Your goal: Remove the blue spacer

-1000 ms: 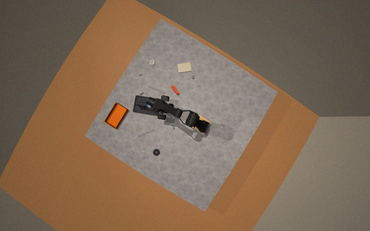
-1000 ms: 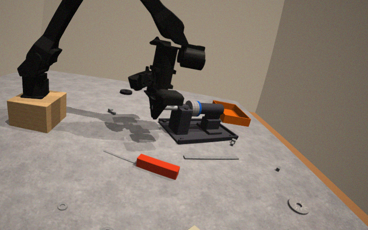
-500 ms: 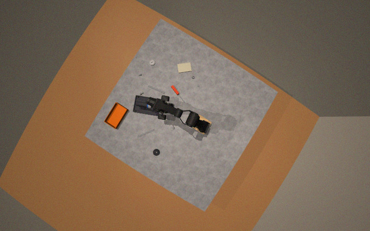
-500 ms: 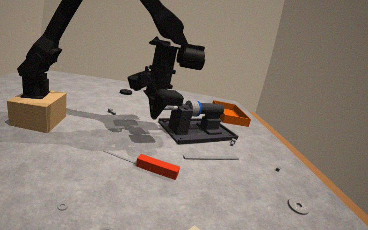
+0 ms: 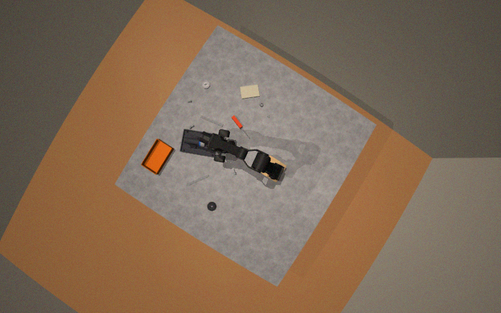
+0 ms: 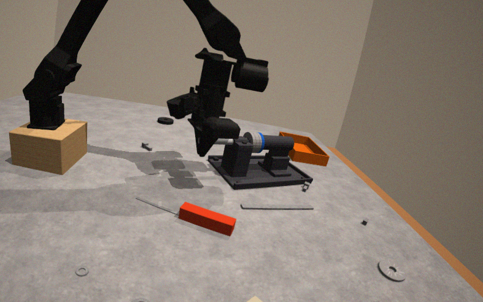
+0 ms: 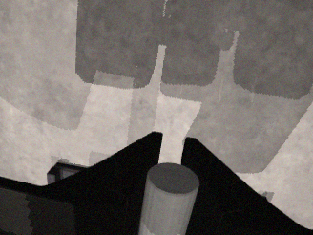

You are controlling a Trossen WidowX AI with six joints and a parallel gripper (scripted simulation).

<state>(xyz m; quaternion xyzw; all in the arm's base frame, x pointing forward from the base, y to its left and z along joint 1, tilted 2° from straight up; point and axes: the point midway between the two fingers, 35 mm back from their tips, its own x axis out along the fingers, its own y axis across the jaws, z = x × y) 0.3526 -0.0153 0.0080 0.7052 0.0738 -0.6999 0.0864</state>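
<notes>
The pale shaft [image 6: 225,142] [image 7: 169,210] runs level from my gripper [image 6: 202,148] [image 7: 172,144] through the dark support post [image 6: 236,160]. My gripper is shut on the shaft near its free end; the round end face shows in the wrist view. The blue spacer [image 6: 262,142] [image 5: 200,144] sits up in line with the shaft, directly against the big dark housing [image 6: 278,142]. Several light grey spacers [image 6: 253,141] stand side by side between it and the post. No spacer is seen lying on the base under them. The shaft inside the spacers and housing is hidden.
The fixture's dark base tray [image 5: 182,140] [image 6: 269,185] has a low rim. An orange bin [image 5: 158,156] [image 6: 309,153] is beyond it. A red-handled tool [image 5: 236,121] [image 6: 206,219], thin bars, a black disc [image 5: 211,204] [image 6: 165,120] and small hardware lie around.
</notes>
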